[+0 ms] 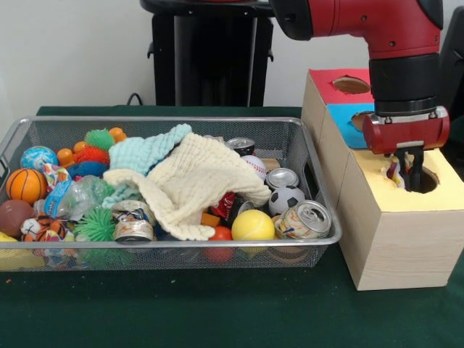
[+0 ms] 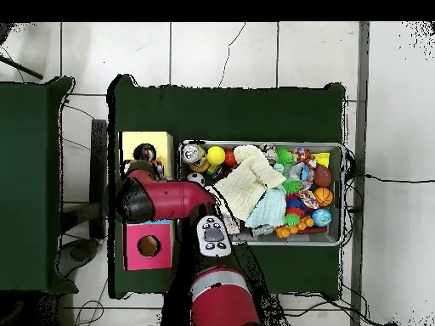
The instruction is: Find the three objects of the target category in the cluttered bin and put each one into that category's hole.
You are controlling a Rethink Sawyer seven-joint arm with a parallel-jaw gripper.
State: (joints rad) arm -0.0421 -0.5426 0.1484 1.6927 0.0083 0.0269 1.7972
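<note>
The arm (image 1: 377, 29) reaches down over the row of wooden boxes beside the bin, and the hand (image 1: 407, 170) hangs at the mouth of the hole (image 1: 428, 179) in the yellow box (image 1: 395, 217). The fingers (image 1: 417, 168) dip into the opening. A small pale and reddish thing shows against them at the rim; it is still gripped.

Judgement: this is the drop stage of one delivery. The hand is centred on the hole so that whatever it carries falls inside and does not catch on the lid.

The red box (image 1: 341, 85) and blue box (image 1: 348, 123) stand behind the yellow one, each with its own hole, and are unattended.

The bin (image 1: 319, 239) sits on the green worktop (image 1: 217, 312), just beside the boxes, which keeps each transfer short. It remains well filled:
- Cans (image 1: 304, 220) lie at the near corner closest to the boxes.
- Balls are scattered throughout, among them a yellow ball (image 1: 253, 225) and a soccer ball (image 1: 287, 199).
- A cream cloth (image 1: 192, 185) is draped over the middle, with a teal cloth (image 1: 148, 152) behind it.

The cloths cover part of the contents, so further targets may be hidden beneath them and the search could call for shifting them aside.
</note>
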